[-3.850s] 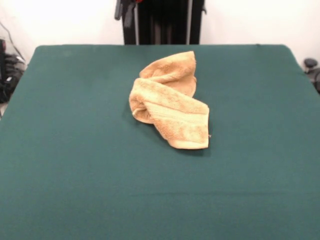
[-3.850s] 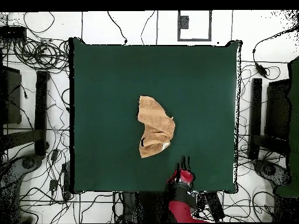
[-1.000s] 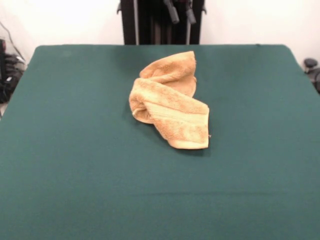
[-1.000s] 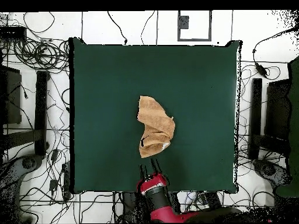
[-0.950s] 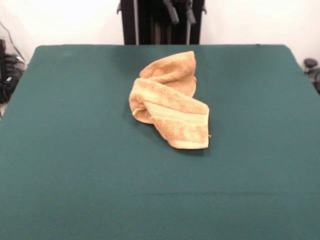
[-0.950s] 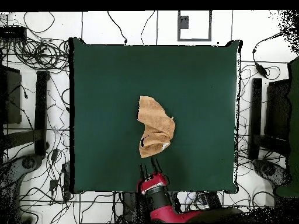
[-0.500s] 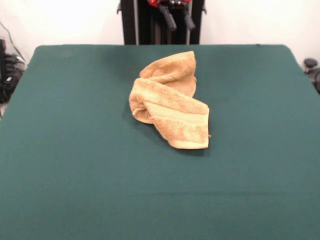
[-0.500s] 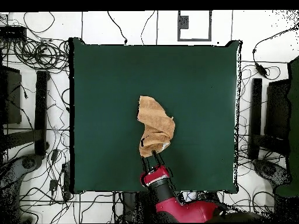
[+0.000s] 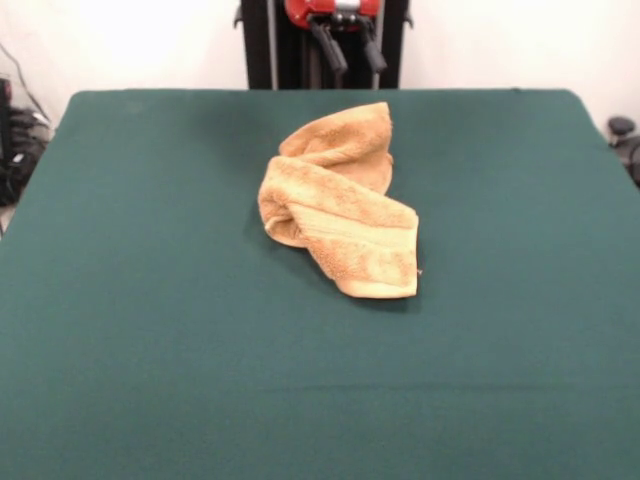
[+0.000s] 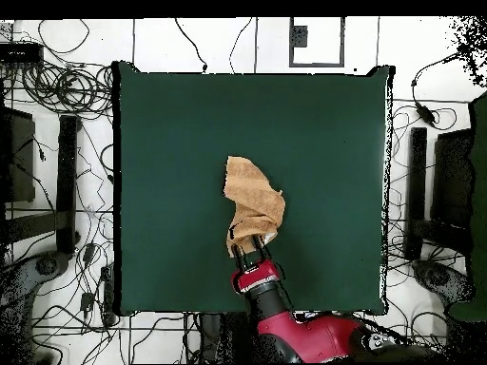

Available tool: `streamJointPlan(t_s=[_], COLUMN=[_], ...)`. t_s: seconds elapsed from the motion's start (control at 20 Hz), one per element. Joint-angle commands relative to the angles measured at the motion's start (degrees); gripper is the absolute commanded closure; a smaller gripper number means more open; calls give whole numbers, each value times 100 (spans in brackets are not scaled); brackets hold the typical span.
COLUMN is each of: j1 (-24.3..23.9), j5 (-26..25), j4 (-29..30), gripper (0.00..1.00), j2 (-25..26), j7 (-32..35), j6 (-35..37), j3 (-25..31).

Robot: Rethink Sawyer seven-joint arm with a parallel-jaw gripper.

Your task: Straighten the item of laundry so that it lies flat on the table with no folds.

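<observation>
The item of laundry (image 9: 340, 200) is a tan-orange towel lying crumpled and folded over itself near the middle of the dark green table (image 9: 150, 320). In the overhead view the towel (image 10: 253, 201) runs as a narrow bunched strip on the table (image 10: 171, 143). My gripper (image 9: 352, 60) hangs open above the far end of the towel, its two black fingers apart and holding nothing. From overhead the gripper (image 10: 250, 253) stands over the towel's bottom end, with the red arm behind it.
Tangled cables (image 10: 57, 90) lie on the floor around the table, and black stands (image 10: 418, 190) flank its sides. Dark equipment (image 9: 15, 140) sits off the table's left edge in the front view.
The gripper has moved from the table's edge in over the towel's end and has come lower into the front view. The towel has not moved.
</observation>
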Motion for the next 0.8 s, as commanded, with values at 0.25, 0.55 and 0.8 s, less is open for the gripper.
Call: streamJointPlan(t_s=[0.25,0.55,0.8], j1=[194,165,-313], j5=[274,40,174], j4=[-1139,-1382,-1449], gripper=[0,0,0], j2=[202,120,261], j7=[1470,1735,2678], j6=[299,620,2705], j3=[674,834,1416])
